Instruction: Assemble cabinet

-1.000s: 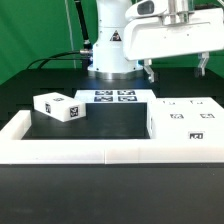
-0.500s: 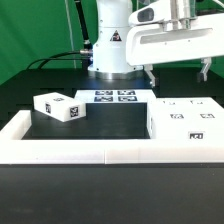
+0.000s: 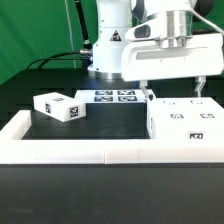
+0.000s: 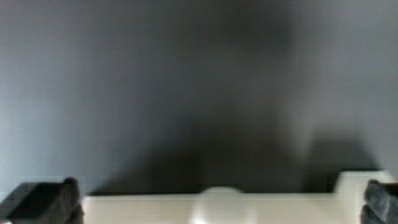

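Concerning the end effector (image 3: 173, 90): lower than 1.0 s ago, no longer parked high above the scene. Spread wide, with 2 dark fingertips (image 3: 146, 92) far apart and nothing held between them.

Directly beneath it, the large cabinet body (image 3: 185, 122), resting on the tabletop (image 3: 100, 125) against the white border rail (image 3: 80, 152). Fingertips near the level of that body's top; touching or not, cannot tell.

In the wrist view, a pale strip (image 4: 214, 205) between the 2 fingertips (most likely the body's top edge).

Well off to the side of the end effector, toward the exterior view's left, a small tagged cabinet block (image 3: 58, 107), lying where it lay 1.0 s ago. Beyond and below the end effector, the marker board (image 3: 113, 96).

Reads as lining up for a grasp on the body, so probably 1 early step. No joining of parts done yet.
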`<state>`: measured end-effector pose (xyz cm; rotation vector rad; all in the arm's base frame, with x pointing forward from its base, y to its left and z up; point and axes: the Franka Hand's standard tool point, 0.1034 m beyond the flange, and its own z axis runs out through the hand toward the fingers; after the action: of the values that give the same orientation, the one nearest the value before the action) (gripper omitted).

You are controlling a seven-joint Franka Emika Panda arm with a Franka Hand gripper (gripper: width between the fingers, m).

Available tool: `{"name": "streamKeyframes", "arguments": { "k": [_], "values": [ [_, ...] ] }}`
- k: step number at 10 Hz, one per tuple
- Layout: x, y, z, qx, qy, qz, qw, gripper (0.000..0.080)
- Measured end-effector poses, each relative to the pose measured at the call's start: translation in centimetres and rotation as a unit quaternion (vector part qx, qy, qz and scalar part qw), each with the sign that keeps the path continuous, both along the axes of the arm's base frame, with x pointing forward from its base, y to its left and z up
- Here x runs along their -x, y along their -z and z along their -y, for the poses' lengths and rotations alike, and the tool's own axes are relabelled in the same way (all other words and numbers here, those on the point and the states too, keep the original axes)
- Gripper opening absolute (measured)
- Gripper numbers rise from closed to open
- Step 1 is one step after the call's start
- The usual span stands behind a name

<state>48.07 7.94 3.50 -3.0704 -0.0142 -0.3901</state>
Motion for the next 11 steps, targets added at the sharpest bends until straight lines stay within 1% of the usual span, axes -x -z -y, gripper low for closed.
{"name": "streamKeyframes", "arguments": {
  "k": [6, 7, 8, 9, 11],
  "values": [
    [0.0, 0.1, -0.1, 0.002, -0.009, 0.001, 1.000, 0.0797],
    [0.2, 0.7, -0.1, 0.002, -0.008, 0.000, 1.000, 0.0797],
    [0.0, 1.4, -0.4, 0.002, -0.010, -0.003, 1.000, 0.0797],
    [-0.5, 1.9, -0.7, 0.002, -0.013, -0.003, 1.000, 0.0797],
    [-1.2, 2.7, -0.8, 0.002, -0.013, -0.003, 1.000, 0.0797]
  ]
}}
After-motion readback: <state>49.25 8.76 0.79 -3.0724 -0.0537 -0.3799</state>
